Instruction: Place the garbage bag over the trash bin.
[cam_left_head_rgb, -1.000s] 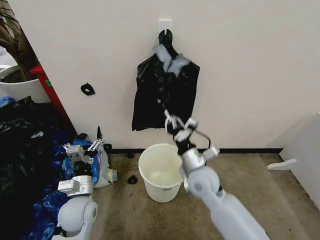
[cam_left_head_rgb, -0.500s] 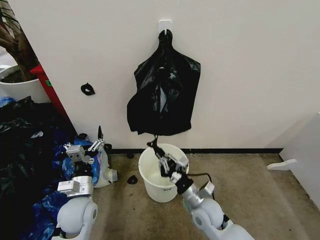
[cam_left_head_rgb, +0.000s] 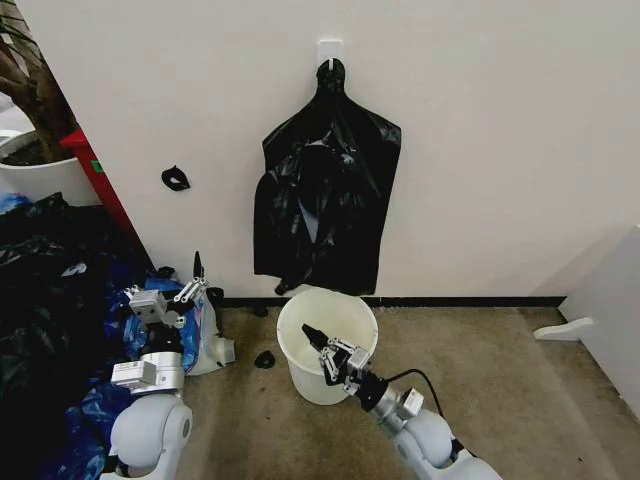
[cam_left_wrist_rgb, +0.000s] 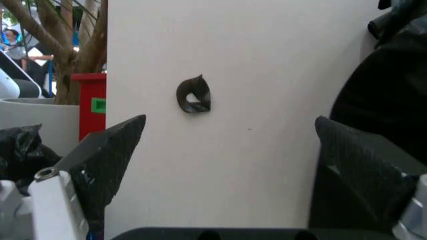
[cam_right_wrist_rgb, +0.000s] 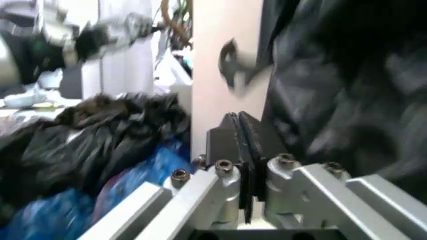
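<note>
Garbage bag: black, glossy, crinkled plastic, hanging by its gathered neck from a white hook on the white wall, its lower edge just above the trash bin's far rim, apart from both tools. Trash bin: round, white, upright on the brown floor against the wall, directly below the bag, a small label low on its side. Right tool: fingers pressed flat together with nothing between them, pointing up and toward the wall, poised over the bin's near rim; its arm reaches in low from the lower right, forearm angled upward. Left tool: fingers spread wide, holding nothing, raised upright left of the bin near the wall, arm folded close to the body. Surroundings: pile of black and blue bags on the floor at far left, a small black scrap stuck on the wall, another black scrap on the floor just left of the bin.
</note>
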